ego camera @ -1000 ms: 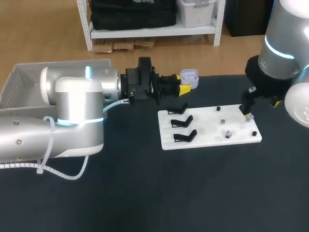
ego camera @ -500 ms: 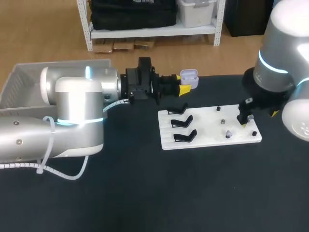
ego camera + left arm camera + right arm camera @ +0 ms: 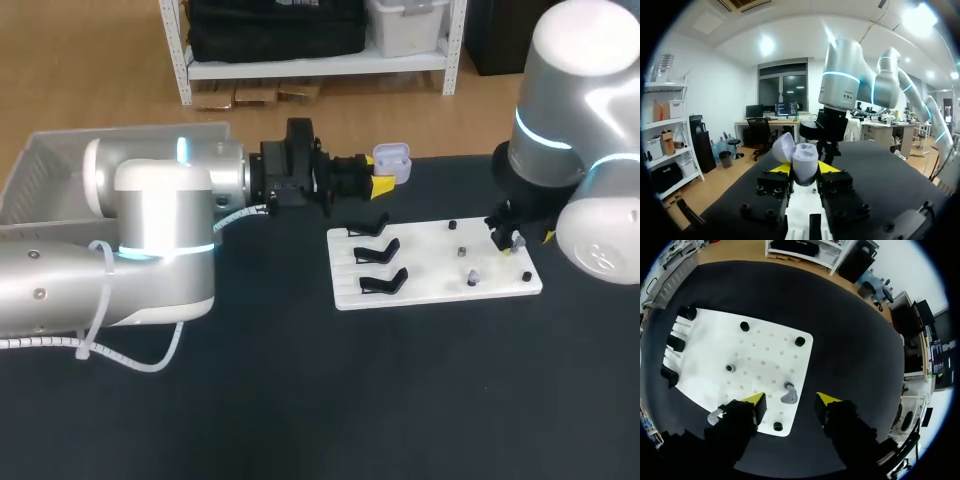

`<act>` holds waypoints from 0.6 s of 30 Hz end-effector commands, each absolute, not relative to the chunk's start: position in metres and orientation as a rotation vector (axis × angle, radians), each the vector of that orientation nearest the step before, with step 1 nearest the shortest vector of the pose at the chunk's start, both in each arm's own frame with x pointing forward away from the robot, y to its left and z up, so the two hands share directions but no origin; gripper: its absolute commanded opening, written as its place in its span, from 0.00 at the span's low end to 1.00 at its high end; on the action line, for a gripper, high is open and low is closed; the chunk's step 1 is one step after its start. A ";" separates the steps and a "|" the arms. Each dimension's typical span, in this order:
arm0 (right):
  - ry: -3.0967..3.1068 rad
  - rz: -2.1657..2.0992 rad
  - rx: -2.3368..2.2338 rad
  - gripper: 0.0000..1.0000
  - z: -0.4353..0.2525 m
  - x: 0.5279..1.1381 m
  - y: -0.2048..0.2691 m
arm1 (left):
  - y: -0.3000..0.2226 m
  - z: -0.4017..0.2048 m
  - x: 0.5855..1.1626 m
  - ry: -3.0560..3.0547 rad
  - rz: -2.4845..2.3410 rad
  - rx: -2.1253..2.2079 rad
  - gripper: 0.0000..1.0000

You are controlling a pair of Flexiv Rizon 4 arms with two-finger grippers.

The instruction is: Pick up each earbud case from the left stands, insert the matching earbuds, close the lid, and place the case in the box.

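Note:
My left gripper (image 3: 804, 169) is shut on an open lavender earbud case (image 3: 801, 159) with its lid tipped up; in the head view the case (image 3: 392, 158) is held above the table's far edge, behind the white board (image 3: 430, 285). Over the board's right end my right gripper (image 3: 790, 399) stands open, with a grey earbud (image 3: 788, 396) on the board between its fingers, untouched. A second earbud (image 3: 715, 416) lies beside one finger. Three empty black stands (image 3: 378, 252) line the board's left side.
A grey mesh box (image 3: 55, 170) sits at the far left, partly hidden by my left arm. Small black pegs (image 3: 744, 326) stick up from the board. Dark table surface (image 3: 400, 400) spreads in front of the board.
My right arm has shifted left and lowered over the board's right end, bringing its fingers around the earbud. My left arm and the case have kept still.

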State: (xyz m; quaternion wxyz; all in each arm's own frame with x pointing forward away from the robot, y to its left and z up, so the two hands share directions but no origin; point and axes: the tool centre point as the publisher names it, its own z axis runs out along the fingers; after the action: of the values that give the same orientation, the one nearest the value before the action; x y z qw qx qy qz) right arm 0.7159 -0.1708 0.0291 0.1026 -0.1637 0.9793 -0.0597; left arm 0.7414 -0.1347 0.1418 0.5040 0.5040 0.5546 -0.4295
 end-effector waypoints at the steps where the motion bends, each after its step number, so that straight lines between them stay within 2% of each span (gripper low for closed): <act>1: 2.900 -0.184 -0.483 0.49 0.027 0.719 -0.168 | -0.135 0.140 0.741 1.331 -1.033 1.210 0.00; 12: 2.911 -0.201 -0.467 0.44 0.023 0.716 -0.171 | -0.135 0.140 0.741 1.331 -1.033 1.210 0.00; 15: 2.912 -0.203 -0.459 0.40 0.024 0.716 -0.171 | -0.135 0.140 0.741 1.331 -1.033 1.210 0.00; 18: 2.911 -0.205 -0.456 0.29 0.024 0.716 -0.171 | -0.135 0.140 0.741 1.331 -1.033 1.210 0.00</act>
State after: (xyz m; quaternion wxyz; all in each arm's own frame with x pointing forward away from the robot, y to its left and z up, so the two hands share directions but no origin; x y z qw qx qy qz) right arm 0.7168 -0.1716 0.0239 0.0928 -0.1549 0.9813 -0.0673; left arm 0.7414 -0.1347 0.1417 0.5040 0.5040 0.5546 -0.4295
